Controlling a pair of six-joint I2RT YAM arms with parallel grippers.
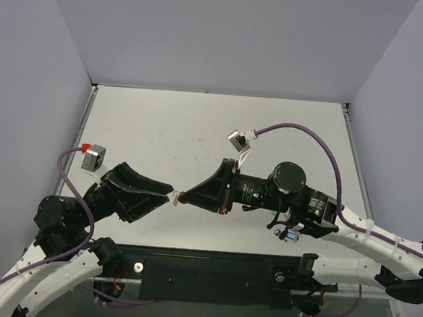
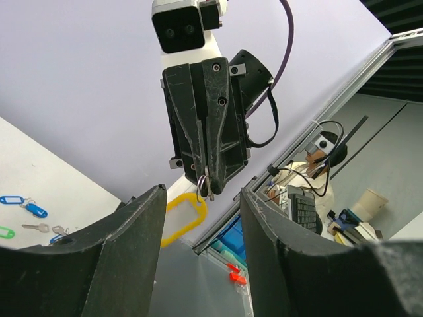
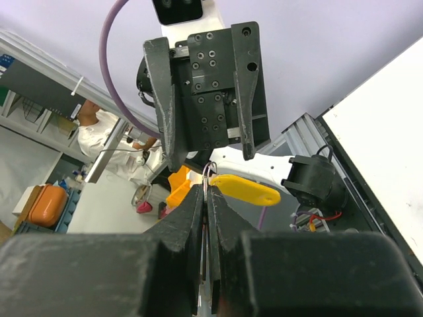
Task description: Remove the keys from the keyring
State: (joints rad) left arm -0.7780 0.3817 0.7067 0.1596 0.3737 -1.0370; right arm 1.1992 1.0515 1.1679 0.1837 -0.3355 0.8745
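Note:
My right gripper (image 3: 208,189) is shut on the thin silver keyring (image 3: 210,173), which sticks out past its fingertips. A yellow plastic key tag (image 3: 246,191) hangs from that ring. In the left wrist view the keyring (image 2: 203,183) and the yellow tag (image 2: 180,215) dangle from the right gripper's tip, just ahead of my left gripper (image 2: 203,191). The left gripper's jaws stand open on either side, touching neither. From above, the left gripper (image 1: 167,194) and right gripper (image 1: 181,198) meet tip to tip over the table, the yellow tag (image 1: 174,198) between them. I cannot make out a key blade.
Loose silver keys (image 2: 37,227) with blue tags (image 2: 34,210) and a green tag (image 2: 5,232) lie on a white surface at the far left of the left wrist view. Grey walls enclose the white table (image 1: 199,121) on three sides. A black rail (image 1: 211,271) runs along its near edge.

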